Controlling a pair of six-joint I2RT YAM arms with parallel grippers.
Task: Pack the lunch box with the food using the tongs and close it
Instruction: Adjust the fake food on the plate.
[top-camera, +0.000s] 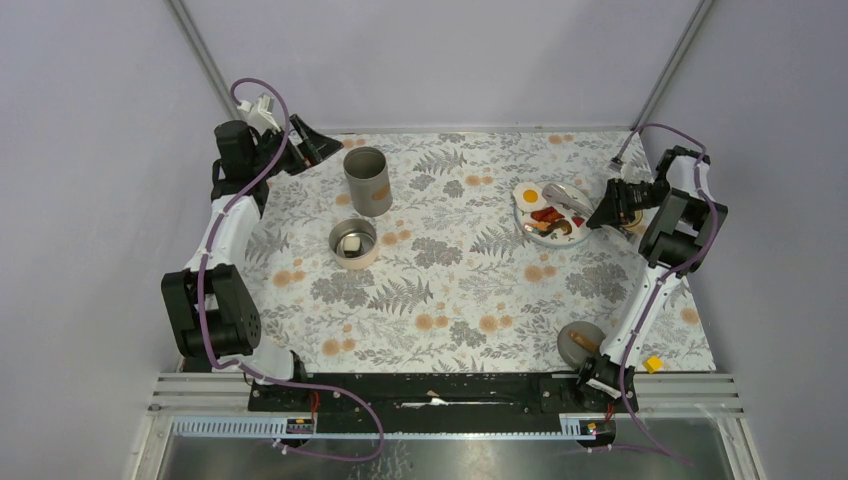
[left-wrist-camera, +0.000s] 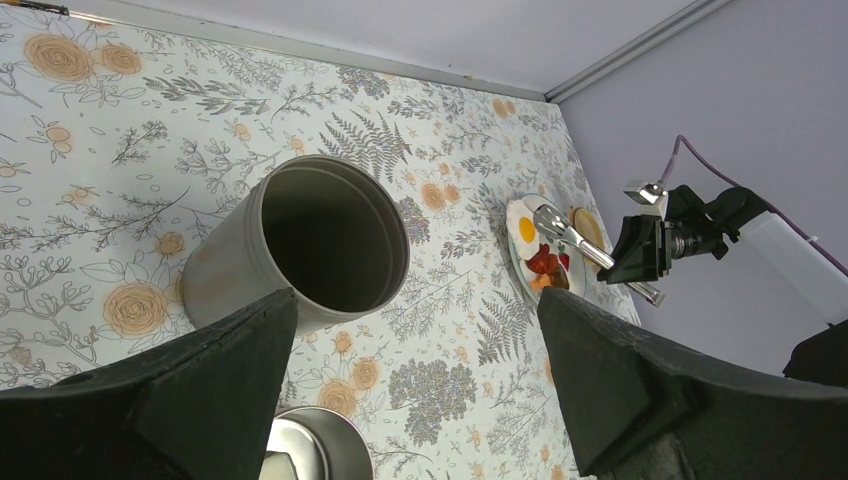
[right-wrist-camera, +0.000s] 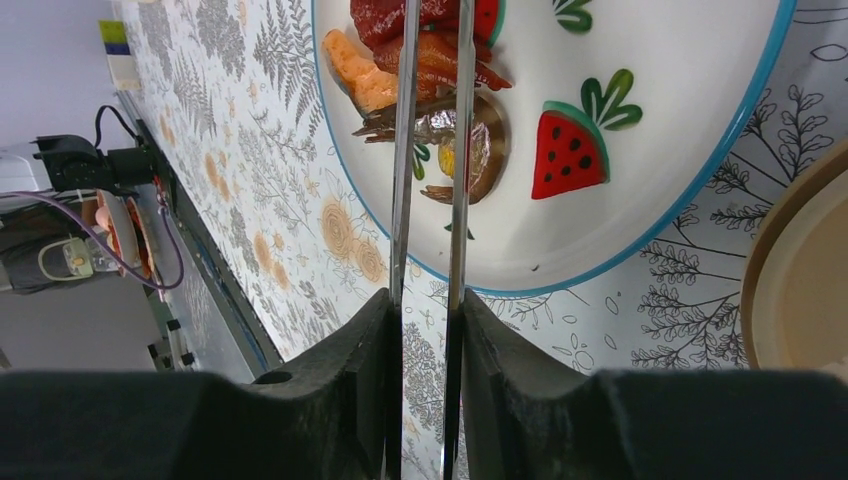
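The silver tongs (right-wrist-camera: 403, 150) run forward from between the fingers of my right gripper (right-wrist-camera: 425, 310), which is shut on their two arms. Their tips reach over the food on the white blue-rimmed plate (right-wrist-camera: 650, 180), with red and orange pieces (right-wrist-camera: 430, 55) and a brown piece (right-wrist-camera: 485, 150) around them. From above, the right gripper (top-camera: 605, 212) sits at the plate's right side, and the tongs (top-camera: 565, 195) lie across the plate beside the fried egg (top-camera: 530, 195). The tall grey lunch box (top-camera: 367, 180) stands open at the back left. My left gripper (left-wrist-camera: 415, 330) hovers to the left of it, open and empty.
A low round tin (top-camera: 353, 240) with a white piece inside sits in front of the tall canister. A grey round lid (top-camera: 580, 340) lies near the right arm's base. A tan disc (right-wrist-camera: 800, 270) lies right of the plate. A small yellow block (top-camera: 653, 364) sits at the front right edge.
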